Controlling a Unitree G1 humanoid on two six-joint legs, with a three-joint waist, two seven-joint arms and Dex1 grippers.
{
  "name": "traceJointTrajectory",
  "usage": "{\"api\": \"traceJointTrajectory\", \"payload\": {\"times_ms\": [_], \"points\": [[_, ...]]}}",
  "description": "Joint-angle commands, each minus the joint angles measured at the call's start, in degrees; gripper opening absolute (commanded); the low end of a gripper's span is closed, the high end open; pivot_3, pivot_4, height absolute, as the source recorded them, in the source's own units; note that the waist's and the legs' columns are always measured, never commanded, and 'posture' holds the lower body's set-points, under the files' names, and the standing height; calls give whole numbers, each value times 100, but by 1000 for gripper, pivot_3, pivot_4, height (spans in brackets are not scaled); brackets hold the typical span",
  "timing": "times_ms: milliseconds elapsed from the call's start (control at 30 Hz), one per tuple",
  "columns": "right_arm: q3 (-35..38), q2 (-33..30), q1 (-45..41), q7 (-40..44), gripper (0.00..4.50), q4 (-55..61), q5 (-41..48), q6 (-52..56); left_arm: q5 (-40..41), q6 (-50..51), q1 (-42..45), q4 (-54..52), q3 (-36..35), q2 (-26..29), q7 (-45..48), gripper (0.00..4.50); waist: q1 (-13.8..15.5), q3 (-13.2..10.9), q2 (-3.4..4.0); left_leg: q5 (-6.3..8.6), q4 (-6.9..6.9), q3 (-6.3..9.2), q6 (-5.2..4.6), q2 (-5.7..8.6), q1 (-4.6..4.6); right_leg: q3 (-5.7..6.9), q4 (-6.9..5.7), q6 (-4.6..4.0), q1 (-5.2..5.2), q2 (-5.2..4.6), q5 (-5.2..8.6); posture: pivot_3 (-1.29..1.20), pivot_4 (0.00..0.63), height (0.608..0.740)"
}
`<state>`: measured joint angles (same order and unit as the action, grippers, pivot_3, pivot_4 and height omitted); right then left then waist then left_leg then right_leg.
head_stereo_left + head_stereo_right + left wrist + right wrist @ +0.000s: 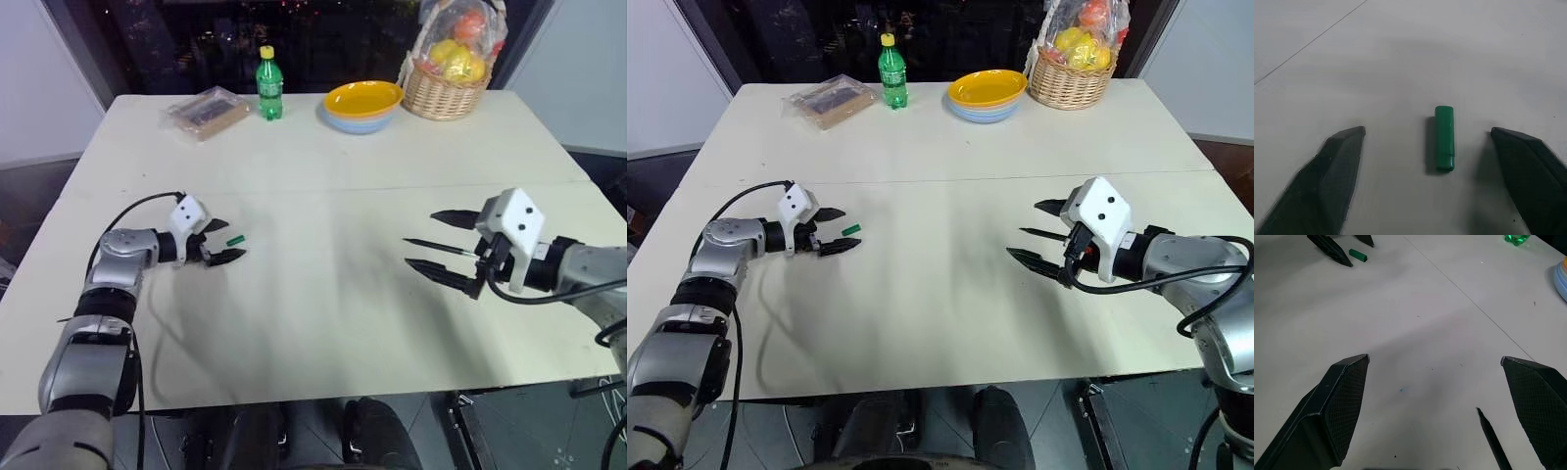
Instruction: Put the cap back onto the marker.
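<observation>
The small green cap lies flat on the cream table, at the left. My left gripper rests low at the table with its fingers open, one on each side of the cap and apart from it. The slim dark marker lies on the table at the right, tip pointing toward the cap. My right gripper hovers above it, open and empty; the marker shows between its fingers. The cap and the left fingers also appear in the right wrist view.
At the table's far side stand a green bottle with a yellow lid, a yellow bowl stacked on a blue one, a wicker basket of wrapped fruit and a wrapped packet. A seam runs across the tabletop.
</observation>
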<state>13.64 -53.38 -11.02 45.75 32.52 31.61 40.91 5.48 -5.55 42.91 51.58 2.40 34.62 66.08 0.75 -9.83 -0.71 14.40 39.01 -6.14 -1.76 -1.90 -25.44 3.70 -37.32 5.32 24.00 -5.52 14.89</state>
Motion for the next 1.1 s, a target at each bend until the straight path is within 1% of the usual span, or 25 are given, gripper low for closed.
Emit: {"api": "traceJointTrajectory", "payload": {"times_ms": [33, 100, 200, 400, 500, 633, 800, 933, 1100], "points": [[162, -58, -60, -28, 4500, 126, -1, -90, -142, -54, 102, 133, 44, 10, -20, 2582, 0, 0, 0, 0, 0, 1, 0, 0, 1, 0, 0, 0, -1, 0, 0, 0, 150, 740], [162, -63, -79, -35, 4500, 120, -1, -88, -157, -78, 123, 168, 56, -5, -4, 1472, -2, 0, 0, 0, 1, 2, 0, 0, 1, 0, -1, 0, -1, 0, 0, 0, 150, 740], [181, -80, -82, -39, 4500, 127, 2, -79, -192, -103, 165, 249, 80, -36, 45, 27, -3, 0, 0, 0, 2, 1, 0, 0, 1, 0, -1, 0, -1, 0, -1, 0, 150, 740], [261, -128, -64, -28, 4500, 128, 36, -54, -276, -181, 253, 334, 125, -91, 175, 27, 4, 0, 0, 0, 4, 1, -1, 0, 1, 1, -1, 1, -3, -1, -1, 0, 150, 740], [262, -119, -122, 10, 4500, -60, 12, -134, -195, -63, 264, -54, 102, -135, 267, 27, 8, 0, 0, 1, 4, 2, -1, 1, 1, 1, 0, 1, -3, -2, -1, 0, 150, 740], [91, -156, -209, 252, 4500, -630, -170, -431, 146, 549, 121, -1243, -56, -291, 220, 27, 8, -1, -1, 3, 11, 3, -6, 4, -4, 2, 1, 1, -5, -4, -1, 0, 150, 740], [-345, -99, -566, 775, 4500, -1850, -494, -1007, 480, 1564, -466, -3268, -87, -317, -46, 27, -47, -1, 0, 7, 12, -1, -12, 3, -1, -2, 4, 9, -8, -3, -5, 0, 150, 740], [-794, 30, -1041, 1158, 4500, -3167, -961, -1731, 802, 2494, -965, -4739, -135, -158, -274, 27, -76, -2, 3, 5, 11, -2, -10, 1, 2, -3, 2, 11, -7, 1, -4, 0, 150, 740], [-1277, 349, -1936, 1502, 4500, -5134, -1612, -2727, 1068, 3220, -1327, -5796, -302, -82, -774, 27, -88, -5, 8, 3, 11, -1, -6, 2, 4, -4, 3, 14, -11, 2, -4, 0, 150, 740]]}}
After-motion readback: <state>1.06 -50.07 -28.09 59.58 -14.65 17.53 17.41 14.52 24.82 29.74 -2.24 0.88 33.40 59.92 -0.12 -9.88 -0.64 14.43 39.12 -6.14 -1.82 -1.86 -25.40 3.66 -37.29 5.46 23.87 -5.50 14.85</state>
